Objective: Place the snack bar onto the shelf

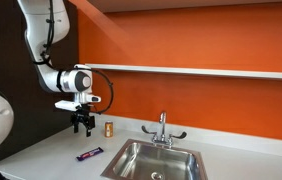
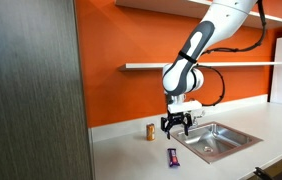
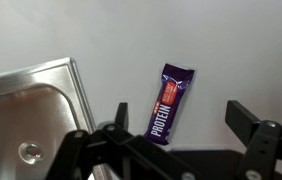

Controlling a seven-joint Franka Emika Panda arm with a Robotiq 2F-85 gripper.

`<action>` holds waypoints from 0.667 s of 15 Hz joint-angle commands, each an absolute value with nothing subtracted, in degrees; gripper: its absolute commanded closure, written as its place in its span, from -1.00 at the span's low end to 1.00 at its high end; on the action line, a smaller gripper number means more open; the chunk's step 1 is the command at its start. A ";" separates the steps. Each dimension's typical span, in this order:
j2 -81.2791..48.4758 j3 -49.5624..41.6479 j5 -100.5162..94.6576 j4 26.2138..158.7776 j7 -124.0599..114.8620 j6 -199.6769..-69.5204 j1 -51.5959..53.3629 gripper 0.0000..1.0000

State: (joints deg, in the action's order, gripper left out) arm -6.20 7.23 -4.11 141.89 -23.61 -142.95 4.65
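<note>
Snack bar [image 3: 170, 101]: lies flat on the countertop [image 1: 46, 155] just beside the sink [image 3: 71, 80], off its outer rim. It is not yet touched.
Wrapper: dark purple with a red patch, and probably slippery.
Bar's lie: in the wrist view its long axis runs slightly askew to the sink's rim.
Gripper [image 2: 173, 128]: empty, with the jaws spread wide. It hangs above the bar on the bar's side of the sink, clear of the counter.
Step in hand: by my reading, the descent to grasp.
Doing it well: turn the wrist so the fingers [image 3: 243, 118] close across the bar's narrow width. Centre over its middle, then go straight down until the tips nearly meet the counter.
Squeeze: close gently, since a flat bar may skid or tip up if caught near one end.
Can [image 2: 150, 129]: stands farther from the sink than the bar and seems well clear of the descent.
Shelf [image 1: 201, 71]: a white ledge on the orange wall, high above the sink. Lift fully before swinging towards it.
</note>
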 commanded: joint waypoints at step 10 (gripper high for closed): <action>-22.58 0.04 -4.64 134.11 -24.59 -152.80 9.37 -1.00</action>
State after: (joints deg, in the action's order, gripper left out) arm -18.92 1.75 -4.44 137.62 -23.61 -152.18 7.72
